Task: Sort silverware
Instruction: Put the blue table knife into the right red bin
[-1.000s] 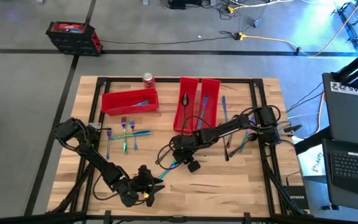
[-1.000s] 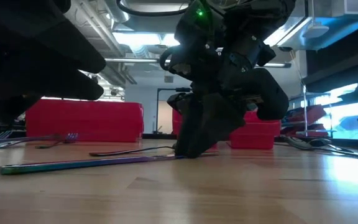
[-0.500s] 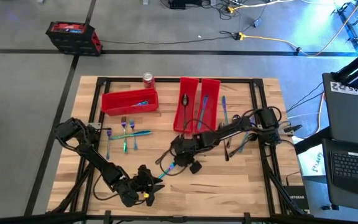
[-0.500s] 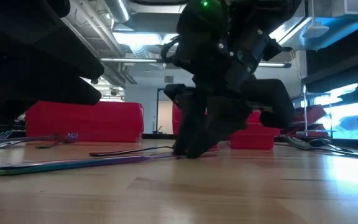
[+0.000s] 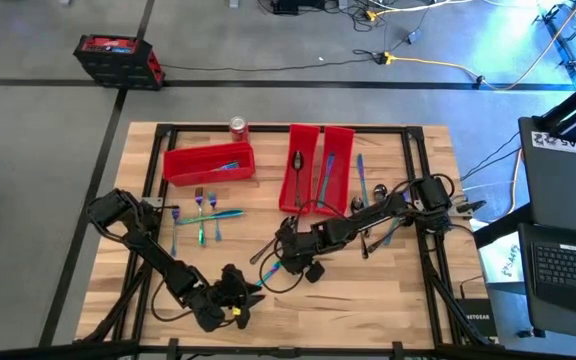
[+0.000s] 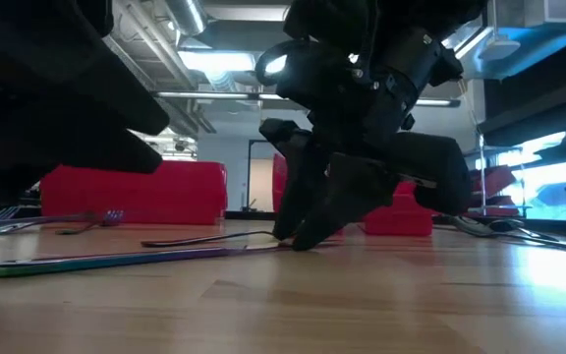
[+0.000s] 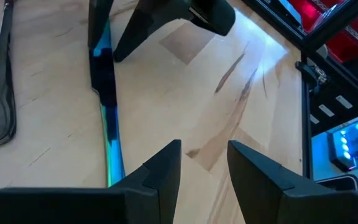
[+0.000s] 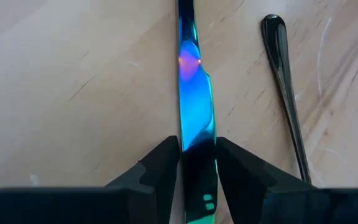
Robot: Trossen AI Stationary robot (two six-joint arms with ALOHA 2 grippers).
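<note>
Silverware is split: a few pieces already in the red bins (image 5: pixel 308 170) at the far side, loose forks (image 5: pixel 203 212) on the left of the tabletop (image 5: pixel 368 290), more pieces on the right, and one knife (image 8: pixel 196 118) flat on the wood near centre. Right gripper (image 8: pixel 191 171) is down at the tabletop over that knife, fingers nearly closed with the blade between them, pads on or just beside its edges; knife not lifted yet. A dark spoon (image 8: pixel 284 81) lies just beside it, apart from the fingers. Left gripper (image 7: pixel 202 163) hovers at the near edge, slightly open, holding nothing, pointing along the same knife.

Risks, my read:
- Thin flat blade, so the pinch could slip off and skid it along the wood.
- Grip looks off-centre on the length; knife may pivot or droop on lift.
- Left gripper sits close to the knife's near end, so a swing could clip it.
</note>
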